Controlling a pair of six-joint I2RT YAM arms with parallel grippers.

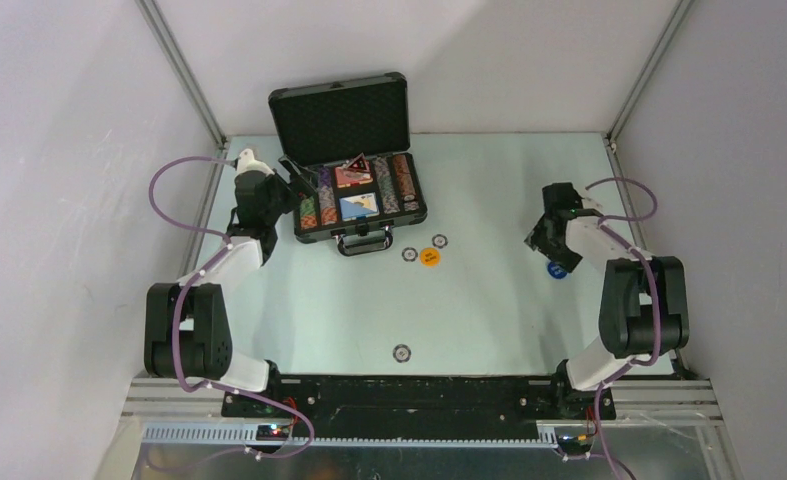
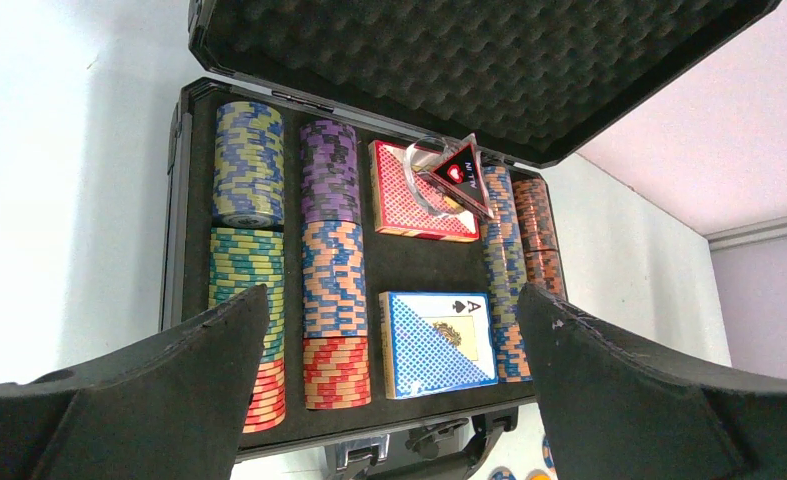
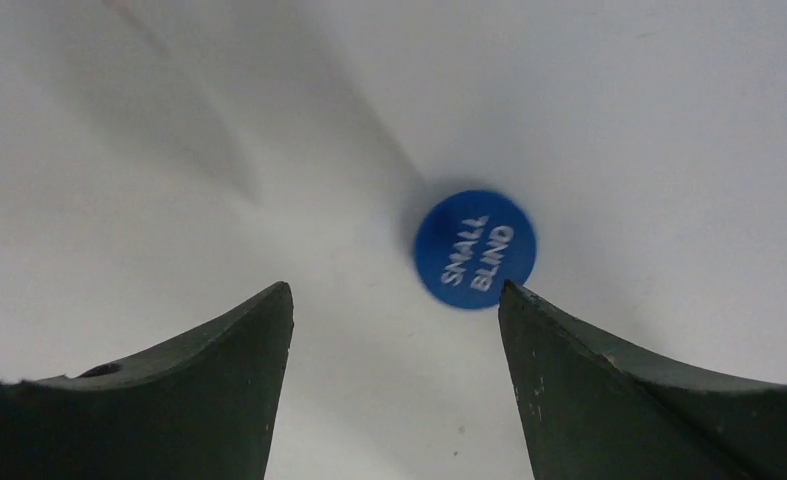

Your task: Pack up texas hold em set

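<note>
We see the black case open at the far side of the bench, its foam-lined lid upright. Inside, rows of multicoloured chips lie on edge, flanking a red deck and a blue deck that shows an ace of spades. A dark triangular marker rests tilted on the red deck. In front of the case an orange button lies flat beside two pale buttons. A third pale button lies nearer us. Well to the right we read SMALL BLIND on a blue button.
</note>
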